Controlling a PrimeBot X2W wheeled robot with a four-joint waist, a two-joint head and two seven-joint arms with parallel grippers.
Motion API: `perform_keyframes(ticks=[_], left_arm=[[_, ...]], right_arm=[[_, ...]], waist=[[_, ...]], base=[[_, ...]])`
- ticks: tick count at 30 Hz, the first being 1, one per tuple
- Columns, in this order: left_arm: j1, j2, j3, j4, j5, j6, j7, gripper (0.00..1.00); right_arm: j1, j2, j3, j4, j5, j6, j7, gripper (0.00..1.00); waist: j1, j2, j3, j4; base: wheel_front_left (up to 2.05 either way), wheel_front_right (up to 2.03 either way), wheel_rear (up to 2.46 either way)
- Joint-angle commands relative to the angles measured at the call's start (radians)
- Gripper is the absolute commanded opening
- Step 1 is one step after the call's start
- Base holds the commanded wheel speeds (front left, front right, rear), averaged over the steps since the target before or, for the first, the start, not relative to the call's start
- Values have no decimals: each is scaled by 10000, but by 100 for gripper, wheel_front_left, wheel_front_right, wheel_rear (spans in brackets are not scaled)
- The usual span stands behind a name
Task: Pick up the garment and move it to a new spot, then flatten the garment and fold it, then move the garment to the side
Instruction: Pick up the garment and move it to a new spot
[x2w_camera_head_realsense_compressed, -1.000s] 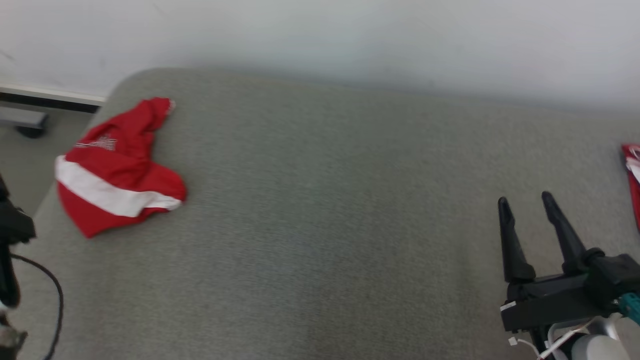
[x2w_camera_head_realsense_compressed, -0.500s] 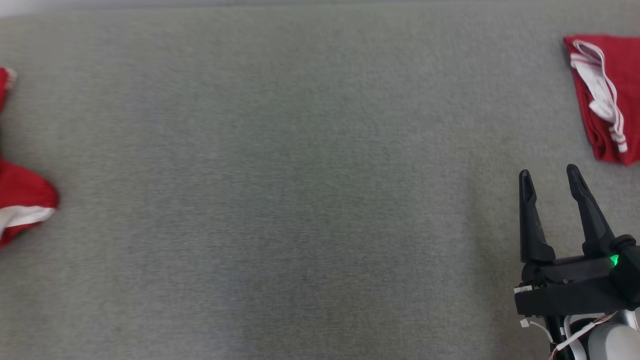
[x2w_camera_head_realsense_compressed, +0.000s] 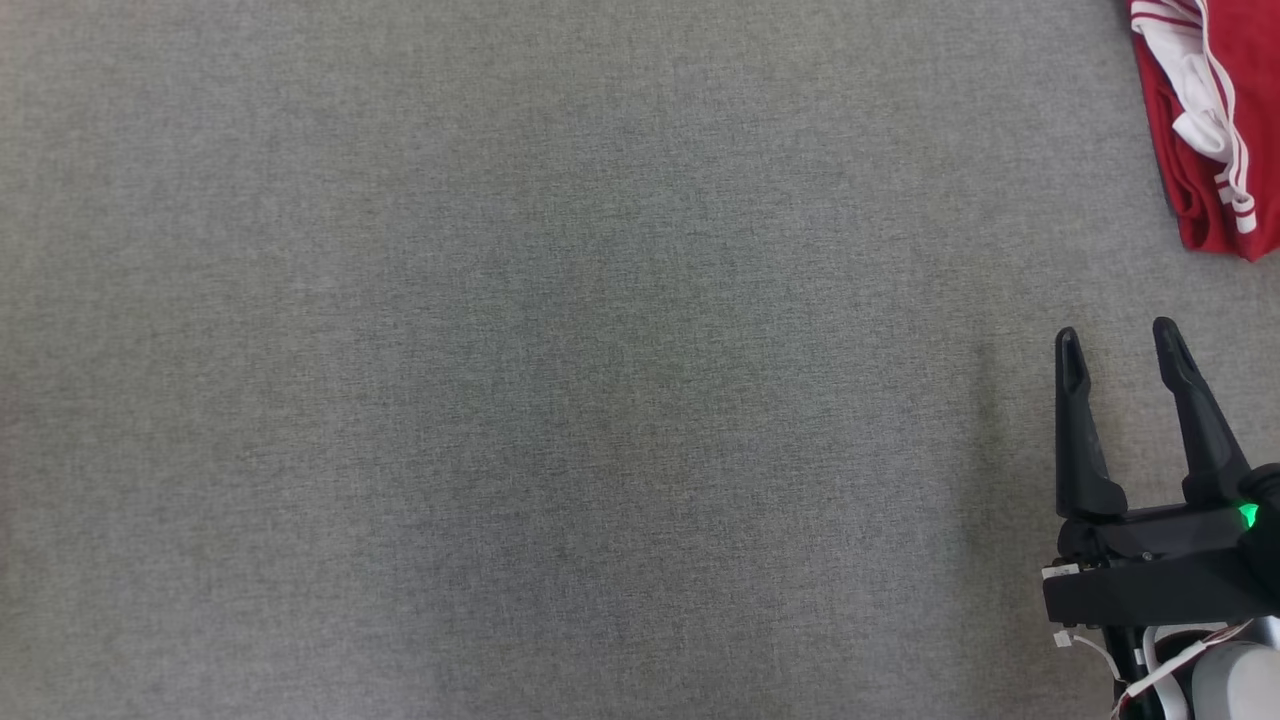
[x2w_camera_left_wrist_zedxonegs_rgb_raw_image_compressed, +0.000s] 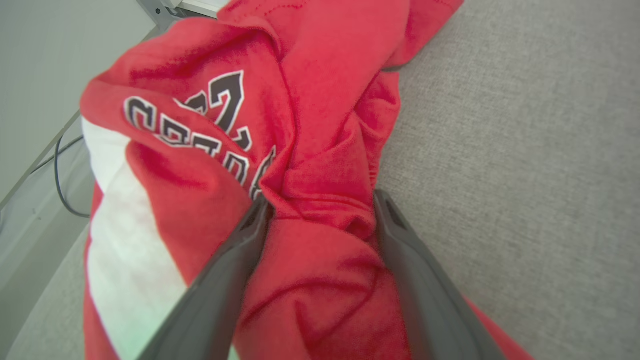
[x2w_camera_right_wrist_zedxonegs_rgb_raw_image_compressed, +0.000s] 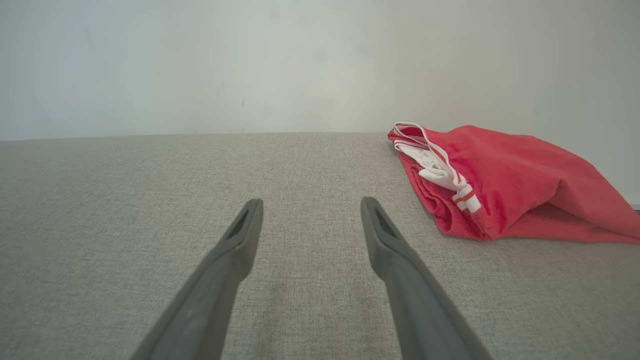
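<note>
**Inspector A:** Surface first. We record a grey fabric surface (x2w_camera_head_realsense_compressed: 500, 350) across the head view, with a pale wall (x2w_camera_right_wrist_zedxonegs_rgb_raw_image_compressed: 300, 60) rising behind it in the right wrist view.

**Inspector B:** Where do we place the garment (x2w_camera_left_wrist_zedxonegs_rgb_raw_image_compressed: 310, 125)?

**Inspector A:** In the left wrist view it lies crumpled on that surface near an edge. It is red, with a broad white band and dark outlined lettering. A dark cable (x2w_camera_left_wrist_zedxonegs_rgb_raw_image_compressed: 56, 170) runs beyond that edge.

**Inspector B:** And the left tool (x2w_camera_left_wrist_zedxonegs_rgb_raw_image_compressed: 321, 198)?

**Inspector A:** We find its fingers spread wide and straddling a raised fold of the garment. Cloth bulges between them and touches both inner faces. We see no pinch, so we enter it as spread, not clamped.

**Inspector B:** The right tool (x2w_camera_head_realsense_compressed: 1118, 337)?

**Inspector A:** It is also wide, and it holds nothing. In the head view it sits at the lower right, fingers pointing up the frame above bare fabric.

**Inspector B:** Anything near it?

**Inspector A:** A folded red cloth (x2w_camera_right_wrist_zedxonegs_rgb_raw_image_compressed: 525, 175) with white striped trim lies ahead and to the right of the tool, apart from its fingers. In the head view we note it at the upper right corner, partly cut off by the frame.
</note>
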Motion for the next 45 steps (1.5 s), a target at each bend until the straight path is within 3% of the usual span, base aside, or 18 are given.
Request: perform_keyframes(ticks=[1, 4, 5, 6, 14, 20, 24, 34, 45], left_arm=[[-18, -123, -84, 253, -30, 40, 325, 100], [-148, -238, -256, 409, -64, -79, 777, 98], [-157, -233, -316, 366, 2, -104, 722, 34], [-172, -253, -321, 331, 2, -86, 663, 0], [-506, -184, -254, -495, 228, 102, -1658, 0], [-1163, -454, -462, -1227, 373, -186, -3351, 0], [-1555, -686, -790, -1821, 511, -546, -3921, 0], [-2089, -1638, -2162, -4199, 984, -941, -3258, 0], [-681, -3502, -3560, -7188, 750, -556, -2377, 0]], right_arm=[[-33, -37, 5, -50, -37, -22, 26, 100], [-54, -37, 29, -71, -68, -22, 86, 100], [-72, -57, 34, -67, -60, -22, 115, 100], [-90, -78, 46, -54, -36, -22, 132, 100], [-62, -19, 28, 129, -3, -22, 61, 100], [-20, 98, 146, 629, 53, -22, -164, 100], [98, 165, 212, 1205, 105, -22, -366, 100], [149, 431, 472, 2506, 257, -22, -907, 100], [122, 599, 563, 3152, 385, -22, -1263, 100]], waist=[[-1, -2, 0, 51], [-1, -2, -41, 90], [-1, -2, -59, 90], [-1, -2, -78, 88], [-1, -2, -527, 36], [-1, -2, -1317, 48], [-1, -2, -1890, -45], [-1, -2, -2951, -846], [-1, -2, -3182, -1667]], base=[[0, 0, 0], [0, 0, 0], [0, 0, 0], [0, 0, 0], [0, 0, 0], [0, 0, 0], [0, 0, 0], [0, 0, 0], [0, 0, 0]])
